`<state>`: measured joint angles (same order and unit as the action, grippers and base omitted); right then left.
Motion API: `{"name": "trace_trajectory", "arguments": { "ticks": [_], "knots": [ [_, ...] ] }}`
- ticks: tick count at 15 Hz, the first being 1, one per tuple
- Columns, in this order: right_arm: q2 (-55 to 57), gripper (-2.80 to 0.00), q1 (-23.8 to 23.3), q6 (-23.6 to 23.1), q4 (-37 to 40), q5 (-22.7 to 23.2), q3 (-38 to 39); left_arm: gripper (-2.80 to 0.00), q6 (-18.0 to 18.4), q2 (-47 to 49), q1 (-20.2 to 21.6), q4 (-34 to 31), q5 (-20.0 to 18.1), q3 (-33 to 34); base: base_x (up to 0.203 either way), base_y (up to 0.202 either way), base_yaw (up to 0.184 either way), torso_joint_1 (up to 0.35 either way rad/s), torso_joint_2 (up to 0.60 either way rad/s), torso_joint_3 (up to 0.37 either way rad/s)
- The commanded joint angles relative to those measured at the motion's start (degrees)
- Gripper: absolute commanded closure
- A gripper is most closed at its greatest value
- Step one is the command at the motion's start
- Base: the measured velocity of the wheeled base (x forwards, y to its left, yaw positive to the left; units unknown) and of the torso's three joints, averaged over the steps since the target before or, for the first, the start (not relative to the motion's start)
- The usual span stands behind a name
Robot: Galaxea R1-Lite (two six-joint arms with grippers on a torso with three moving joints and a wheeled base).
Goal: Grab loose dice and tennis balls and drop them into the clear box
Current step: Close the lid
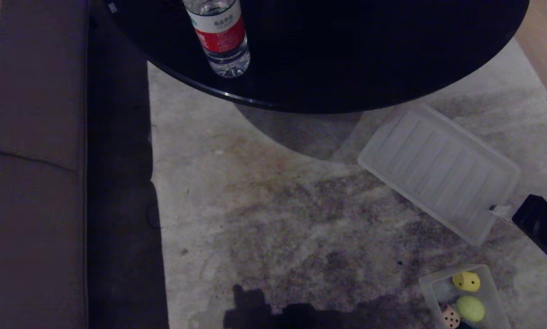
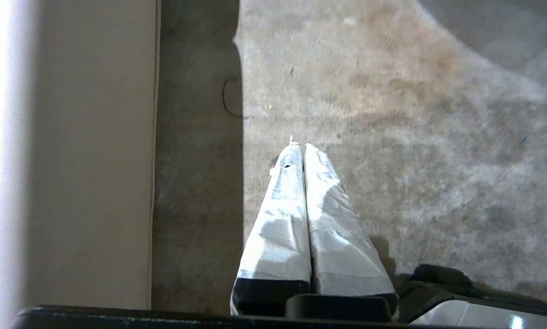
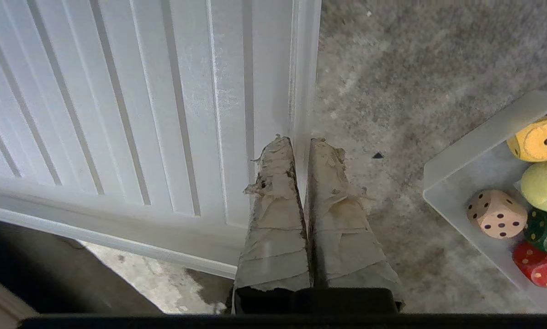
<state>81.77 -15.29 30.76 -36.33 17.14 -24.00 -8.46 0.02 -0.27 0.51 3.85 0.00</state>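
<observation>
Grey carpet (image 1: 300, 219) fills most of what we see, with lots of open room in the middle. A round black bench (image 1: 346, 55) hangs over the far part of it, and a water bottle (image 1: 221, 39) stands near its edge. A brown sofa (image 1: 31, 183) runs down our left side, with a dark strip of floor beside it.

Our right gripper (image 3: 300, 144) has its fingers (image 3: 275, 192) pressed together on the thin rim of the ribbed lid (image 3: 118, 114). One finger is on the inside of the rim and one on the outside. In the head view the lid (image 1: 438, 169) is held slanted above the carpet at our right, one corner close to the bench edge.

The clear box (image 1: 431, 285) sits on the carpet nearer to us than the lid, near the bottom right corner. Inside it we see a yellow die (image 3: 538, 139), a tennis ball (image 3: 545, 185), a beige die (image 3: 497, 214), a green die (image 3: 545, 228) and a red die (image 3: 540, 269), all packed close.

Our left gripper (image 2: 299, 145) hangs over bare carpet beside the sofa, fingers together and holding nothing.
</observation>
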Motion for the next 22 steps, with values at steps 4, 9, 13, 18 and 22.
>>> {"name": "trace_trajectory", "arguments": {
  "ticks": [4, 9, 13, 18, 22],
  "knots": [
    [0.0, 0.0, 0.0, 0.2, -0.2, 0.1, 0.0, 0.0, -0.1, 0.1, 0.0, 0.0, 0.0, 0.0, 0.0, 0.0, 0.0, 0.002, 0.0, 0.204],
    [0.0, 0.0, 0.0, 0.1, -0.3, 0.1, 0.4, 0.0, 0.0, 0.1, 0.0, 0.0, 0.0, 0.0, 0.0, 0.0, 0.0, 0.001, 0.0, 0.099],
    [-0.1, 0.0, 0.0, 0.1, -0.3, 0.1, 0.4, 0.0, 0.0, 0.1, 0.0, 0.0, 0.0, 0.0, -0.014, 0.0, 0.0, 0.001, 0.0, 0.001],
    [-0.1, 0.0, 0.0, 0.1, -0.3, 0.1, 0.5, 0.0, 0.0, 0.1, 0.0, 0.0, 0.0, 0.0, -0.176, 0.0, -0.001, 0.003, 0.0, 0.002],
    [-0.1, 0.0, 0.0, 0.1, -0.3, 0.1, 0.5, 0.0, 0.0, 0.1, 0.0, 0.0, 0.0, 0.0, -0.183, 0.0, -0.002, 0.002, 0.01, 0.003]
  ]
}}
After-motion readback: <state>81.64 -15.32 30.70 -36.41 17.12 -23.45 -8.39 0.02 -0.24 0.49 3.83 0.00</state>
